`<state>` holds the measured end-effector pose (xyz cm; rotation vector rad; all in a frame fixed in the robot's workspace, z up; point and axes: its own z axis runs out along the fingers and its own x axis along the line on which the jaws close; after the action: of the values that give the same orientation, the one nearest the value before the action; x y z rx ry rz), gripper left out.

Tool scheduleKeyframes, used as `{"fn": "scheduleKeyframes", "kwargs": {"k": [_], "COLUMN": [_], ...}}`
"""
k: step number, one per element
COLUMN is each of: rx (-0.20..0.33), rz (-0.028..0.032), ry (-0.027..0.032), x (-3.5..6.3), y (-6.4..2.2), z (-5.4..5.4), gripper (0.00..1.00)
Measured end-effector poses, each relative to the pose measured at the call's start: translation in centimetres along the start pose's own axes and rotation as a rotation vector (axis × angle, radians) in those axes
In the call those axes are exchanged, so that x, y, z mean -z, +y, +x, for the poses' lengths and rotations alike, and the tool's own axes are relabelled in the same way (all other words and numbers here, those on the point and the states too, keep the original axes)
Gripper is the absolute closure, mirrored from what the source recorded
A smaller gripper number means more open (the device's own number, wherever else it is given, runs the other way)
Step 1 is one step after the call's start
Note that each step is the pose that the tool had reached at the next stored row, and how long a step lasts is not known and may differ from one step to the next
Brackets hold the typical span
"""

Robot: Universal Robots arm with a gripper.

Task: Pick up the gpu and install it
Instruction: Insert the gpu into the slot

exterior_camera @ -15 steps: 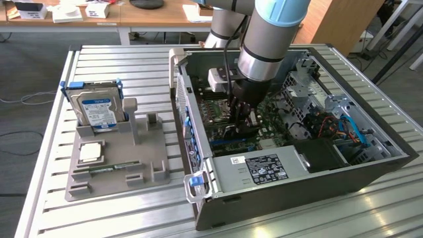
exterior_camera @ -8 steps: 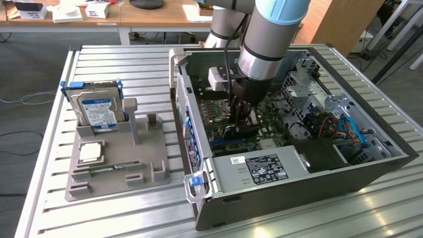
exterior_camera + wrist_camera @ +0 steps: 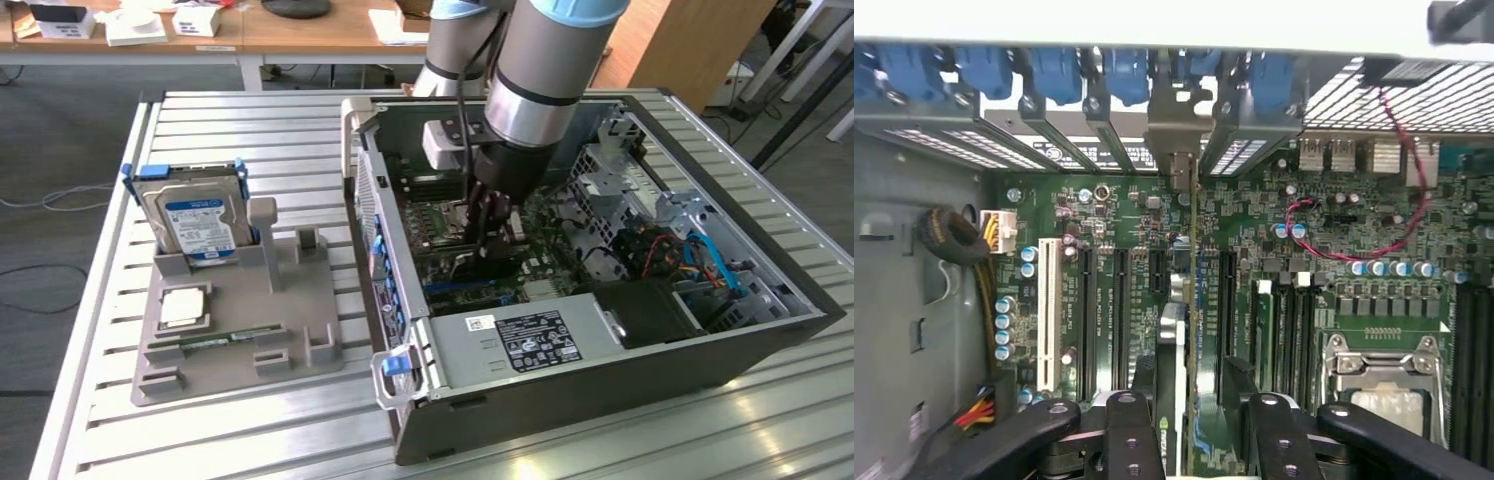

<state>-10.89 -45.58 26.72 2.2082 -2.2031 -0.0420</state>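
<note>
Arm reaches down into the open PC case (image 3: 747,330), gripper (image 3: 483,235) low over the motherboard (image 3: 454,215) near the case's mid section. In the wrist view the gripper (image 3: 1192,420) is open around the gpu (image 3: 1194,300), fingers (image 3: 1129,430) standing clear on either side of the card, which stands edge-on and upright between them. Card's silver bracket (image 3: 1179,130) sits up against the rear slot openings, in line w/ the blue slot latches (image 3: 1124,75); card's lower edge runs along the motherboard (image 3: 1124,220) among the black expansion slots, a few slots over from the white slot (image 3: 1049,310). Can't tell if the edge connector is fully seated. Around it: CPU socket (image 3: 1379,385) to one side, red wire loop (image 3: 1354,235), yellow/black cable bundle (image 3: 984,290) by the case wall. In the exterior view the gpu is visible as a dark board just below the gripper, near the middle of the case. Power supply (image 3: 527,345) w/ label closes off the near end of the case. On the exterior view's left, grey parts holder (image 3: 227,350) on the slatted table (image 3: 200,130), holding the hard drive (image 3: 194,220) in blue frame, upright, and a slim memory stick (image 3: 227,338) lying flat; well apart from the case.
</note>
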Motion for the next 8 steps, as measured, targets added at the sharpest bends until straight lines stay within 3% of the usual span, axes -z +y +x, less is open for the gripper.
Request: {"fn": "scheduleKeyframes", "kwargs": {"k": [8], "rx": [0.000], "rz": [0.0000], "ry": [-0.0001], "x": [1.72], "y": [0.06], "z": [0.0], "gripper": [0.60]}}
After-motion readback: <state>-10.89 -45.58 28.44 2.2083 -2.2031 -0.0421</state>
